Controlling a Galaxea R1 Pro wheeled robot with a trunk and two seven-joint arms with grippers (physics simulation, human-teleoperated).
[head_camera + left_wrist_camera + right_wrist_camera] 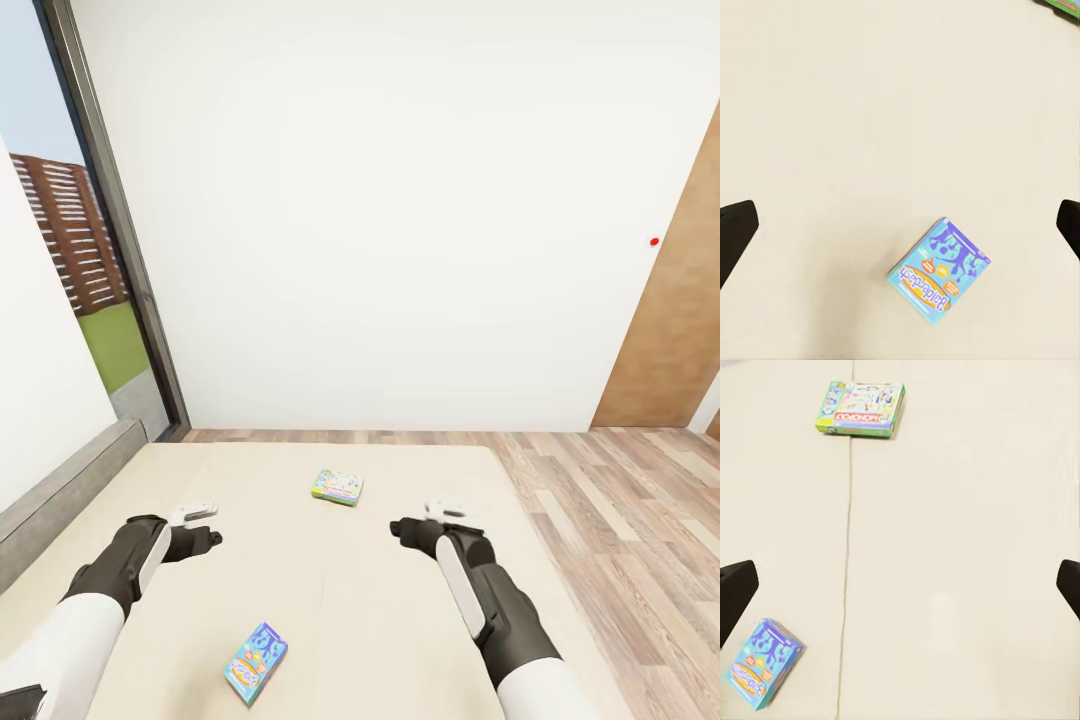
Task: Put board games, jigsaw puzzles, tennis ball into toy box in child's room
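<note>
Two board games lie flat on the bed (420,640), and both grippers hang above the beige mattress with nothing in them. The blue board game (256,662) sits nearest the robot, at about seven o'clock from the middle of the head view, close below and just inboard of the left gripper (193,514). The green-edged board game (338,487) lies farther up the mattress, at about one o'clock from the blue one and well apart from it, roughly between the two arms. In the left wrist view the blue box (939,280) shows between the two dark fingertips, which stand wide at either edge, so that gripper is spread; the right gripper (443,510) is likewise spread, its finger (735,592) and its partner far apart at the edges of its view, with the green-edged box (861,408) ahead near the mattress seam. The step in hand looks to be the first pick from the bed. To do it well, I would centre the left gripper over the blue box, turn the wrist so the fingers cross its short side, not its diagonal, and come down squarely. A thin box on a soft mattress may sink or tip, so close on its edges, not its face.
</note>
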